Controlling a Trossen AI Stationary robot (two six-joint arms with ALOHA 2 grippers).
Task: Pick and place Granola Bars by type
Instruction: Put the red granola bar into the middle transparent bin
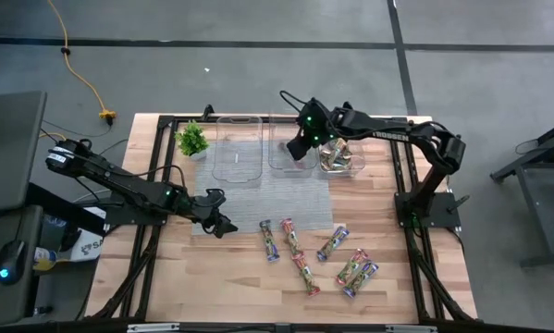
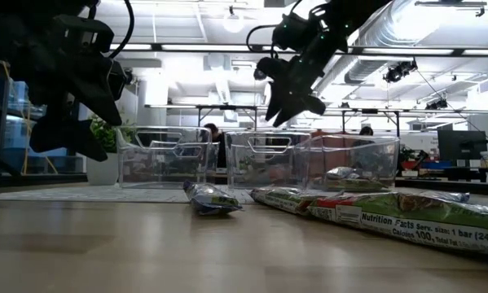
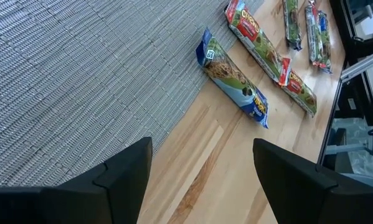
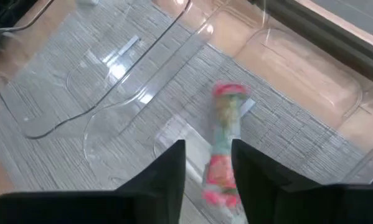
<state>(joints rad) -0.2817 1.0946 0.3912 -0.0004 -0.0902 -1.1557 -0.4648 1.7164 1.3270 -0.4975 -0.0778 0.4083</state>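
Observation:
Several granola bars lie flat on the wood near the table's front. Among them are a blue one (image 1: 270,240) (image 3: 236,78), red-pink ones (image 1: 290,235) (image 3: 258,37) and a blue-purple one (image 1: 362,277). Green-tan bars (image 1: 337,157) sit in the right tub. My left gripper (image 1: 217,223) (image 3: 202,168) hangs open over the wood at the mat's near left corner, left of the blue bar. My right gripper (image 1: 300,148) (image 4: 209,168) is open above the middle tub (image 1: 290,139). A blurred red-pink bar (image 4: 222,149) shows past its fingertips, over the tub floor. My right gripper points down into the middle tub. The red-pink bar's near end (image 4: 216,190) shows in the gap between the two fingers. The bar is blurred, and I cannot tell whether either finger touches it.
Three clear tubs stand in a row at the table's far side, the left two on a grey woven mat, the right one mostly on bare wood; the left tub (image 1: 237,148) holds nothing I can see. A small green plant (image 1: 192,140) stands left of them. Black frame rails run along the table's edges.

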